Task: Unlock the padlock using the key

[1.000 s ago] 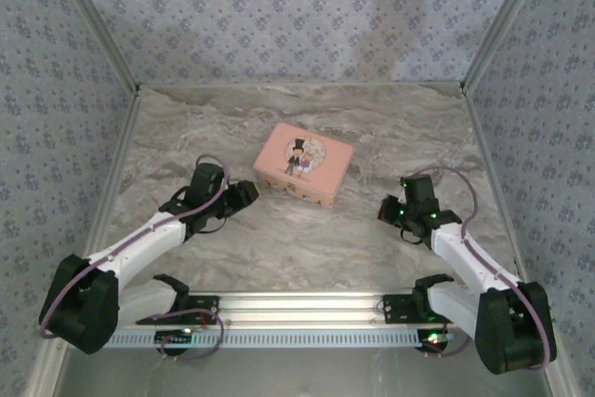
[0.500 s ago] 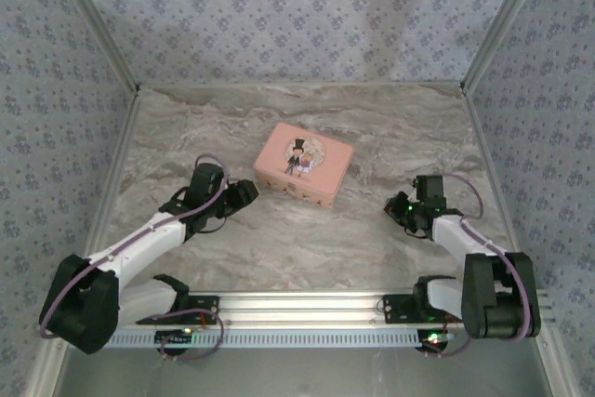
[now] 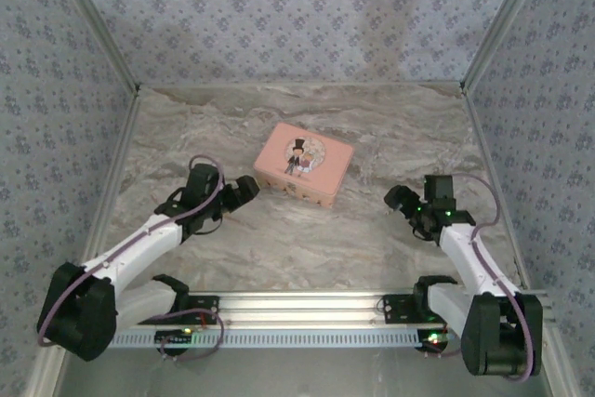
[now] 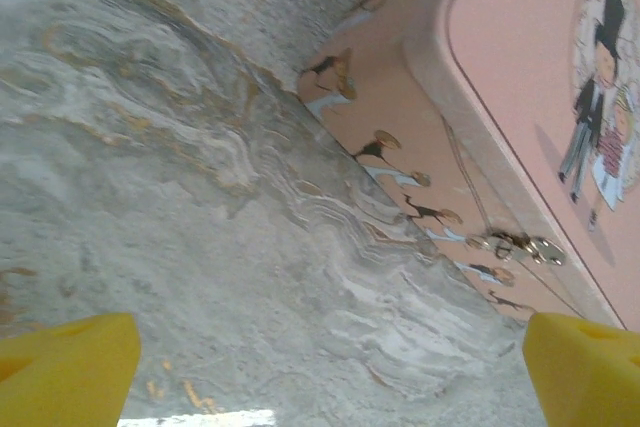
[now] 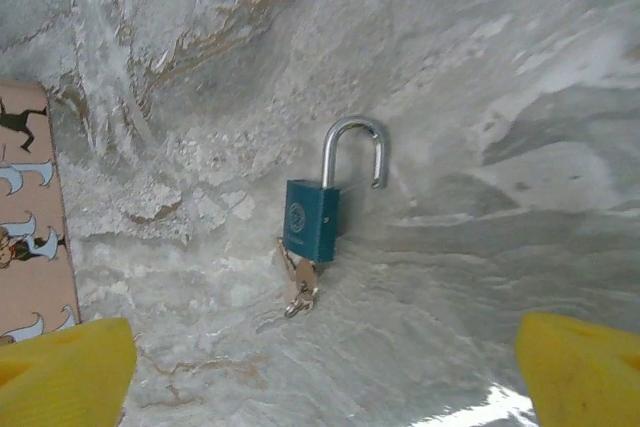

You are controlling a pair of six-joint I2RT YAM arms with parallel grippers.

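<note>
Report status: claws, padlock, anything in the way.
Left claw open, empty; right claw open, empty. Padlock lying on table, shackle open, key at its base. Pink tin aside, not blocking.

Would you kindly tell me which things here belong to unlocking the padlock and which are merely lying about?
For the job:
padlock, its shackle swung open
key, at the padlock's lower end

Lying about:
pink tin with a cartoon picture on its lid
</note>
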